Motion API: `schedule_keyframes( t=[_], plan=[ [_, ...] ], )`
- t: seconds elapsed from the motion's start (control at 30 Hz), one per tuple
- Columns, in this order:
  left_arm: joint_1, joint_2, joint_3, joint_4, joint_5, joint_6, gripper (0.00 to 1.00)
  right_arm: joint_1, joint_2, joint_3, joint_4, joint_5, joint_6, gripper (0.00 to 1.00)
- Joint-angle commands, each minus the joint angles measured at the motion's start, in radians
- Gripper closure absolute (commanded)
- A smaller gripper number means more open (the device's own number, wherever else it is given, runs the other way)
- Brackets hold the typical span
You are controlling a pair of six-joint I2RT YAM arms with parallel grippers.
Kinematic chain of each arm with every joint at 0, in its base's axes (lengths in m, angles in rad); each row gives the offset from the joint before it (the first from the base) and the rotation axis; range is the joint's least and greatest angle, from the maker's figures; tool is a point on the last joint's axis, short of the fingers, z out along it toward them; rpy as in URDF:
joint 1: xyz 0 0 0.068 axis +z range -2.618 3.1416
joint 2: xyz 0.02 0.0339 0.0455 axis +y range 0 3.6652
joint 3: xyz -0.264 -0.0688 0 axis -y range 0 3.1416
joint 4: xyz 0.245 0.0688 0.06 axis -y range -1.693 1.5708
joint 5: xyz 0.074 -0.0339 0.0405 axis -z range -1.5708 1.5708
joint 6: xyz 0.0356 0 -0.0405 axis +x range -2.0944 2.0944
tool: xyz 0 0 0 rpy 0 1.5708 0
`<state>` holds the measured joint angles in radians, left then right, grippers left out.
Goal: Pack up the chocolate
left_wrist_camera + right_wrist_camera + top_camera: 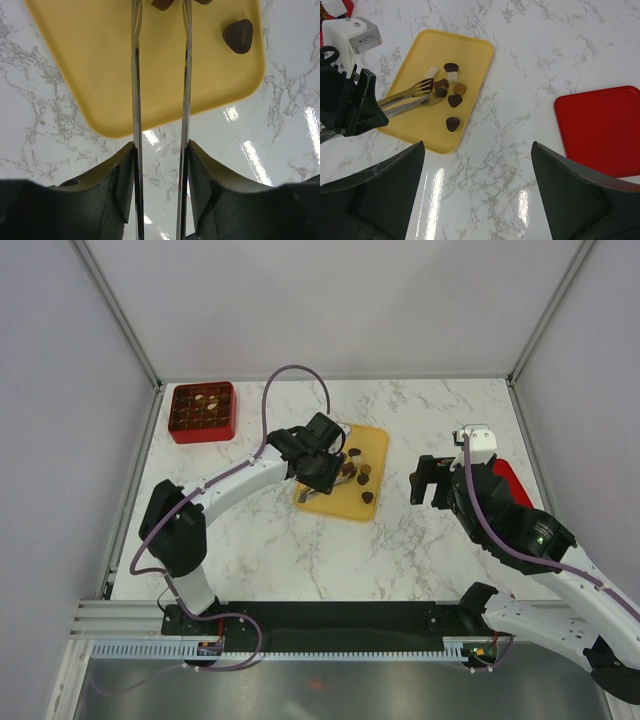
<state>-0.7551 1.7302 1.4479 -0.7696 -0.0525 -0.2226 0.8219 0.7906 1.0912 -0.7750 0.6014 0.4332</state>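
Note:
Several chocolate pieces (pixel 454 100), dark, brown and white, lie on the flat yellow tray (pixel 415 55). My left gripper (pixel 318 468) is over the tray's near-left part, shut on metal tongs (pixel 405 97). The tong blades (pixel 136 100) run out between my left fingers (pixel 112 190). A brown piece (pixel 162 4) sits between the tong tips; I cannot tell whether it is pinched. One dark piece (pixel 238 36) lies apart near the tray's corner. The red grid box (pixel 202 411) at the far left holds a few pieces. My right gripper (pixel 430 483) is open and empty, right of the tray.
A flat red lid (pixel 602 130) lies on the marble table (pixel 520 150) at the right, partly under my right arm in the top view (pixel 512 480). Metal frame posts and grey walls bound the table on three sides.

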Motion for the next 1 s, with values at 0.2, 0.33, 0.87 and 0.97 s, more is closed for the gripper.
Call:
schedule_keyframes(
  t=[0.2,0.33,0.87,0.97],
  plan=[
    [-0.012,0.017,-0.006,0.061,0.048,-0.014,0.5,0.0,-0.007,0.032,0.003,0.031,-0.002,0.04],
    [-0.02,0.019,-0.014,0.061,0.048,-0.021,0.55,0.002,-0.008,0.026,0.003,0.028,0.002,0.04],
    [-0.018,-0.049,0.115,-0.125,-0.081,-0.087,0.63,0.0,-0.001,0.026,0.006,0.028,0.006,0.04],
    [0.002,-0.06,0.173,-0.184,-0.118,-0.087,0.63,0.0,0.006,0.024,0.008,0.02,0.007,0.04]
  ],
)
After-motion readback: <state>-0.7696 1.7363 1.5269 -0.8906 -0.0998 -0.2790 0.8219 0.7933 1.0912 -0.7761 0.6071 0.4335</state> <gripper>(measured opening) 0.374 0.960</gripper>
